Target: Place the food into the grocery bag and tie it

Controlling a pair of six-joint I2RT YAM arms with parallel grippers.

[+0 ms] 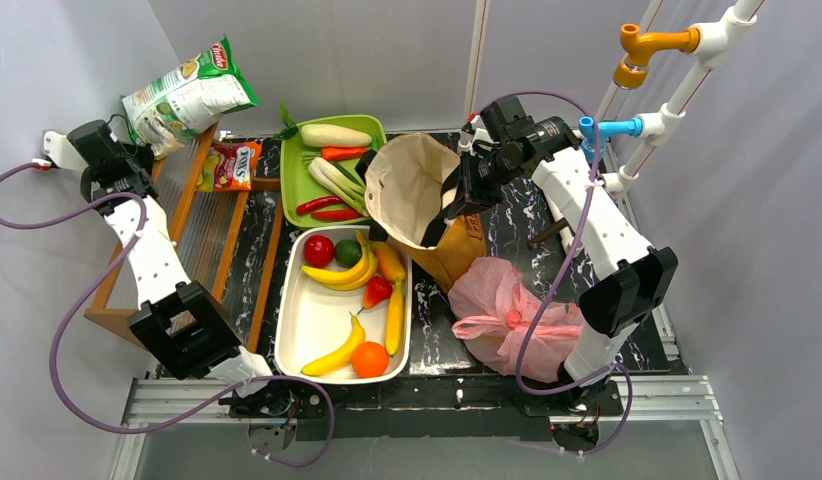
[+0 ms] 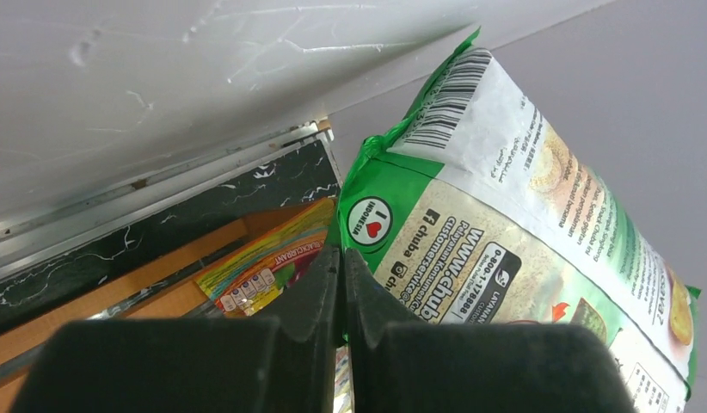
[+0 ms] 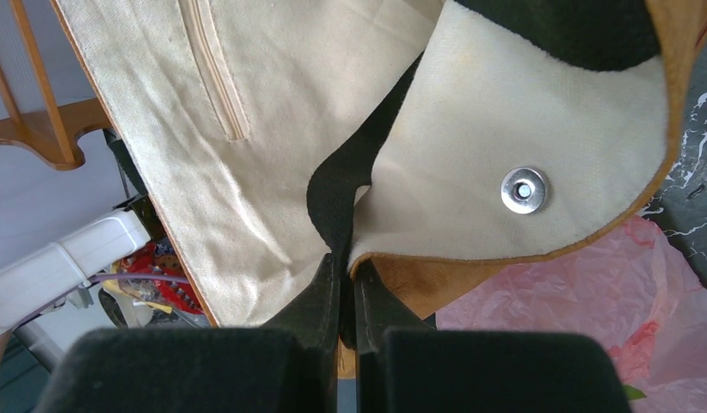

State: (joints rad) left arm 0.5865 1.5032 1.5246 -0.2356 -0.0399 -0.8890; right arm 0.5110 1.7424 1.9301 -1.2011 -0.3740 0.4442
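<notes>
The food, toy bananas (image 1: 339, 352) with an orange and red and green pieces, lies in a white tray (image 1: 287, 330). The pink grocery bag (image 1: 502, 310) sits crumpled at front right, also pink grocery bag (image 3: 591, 301) in the right wrist view. My left gripper (image 1: 149, 148) (image 2: 341, 254) is at the far left, shut on the bottom edge of a green-and-white crisp packet (image 1: 187, 95) (image 2: 522, 224), which hangs lifted. My right gripper (image 1: 472, 185) (image 3: 346, 254) is shut on the rim and black strap of a brown bag (image 1: 412, 185) (image 3: 247, 129), holding its mouth open.
A green tray (image 1: 292, 180) behind the white one holds a radish, leeks, a carrot and chillies. A wooden rack (image 1: 202, 200) on the left carries a colourful sweet packet (image 1: 232, 165) (image 2: 264, 267). White pipes with coloured fittings (image 1: 677, 90) rise at the right.
</notes>
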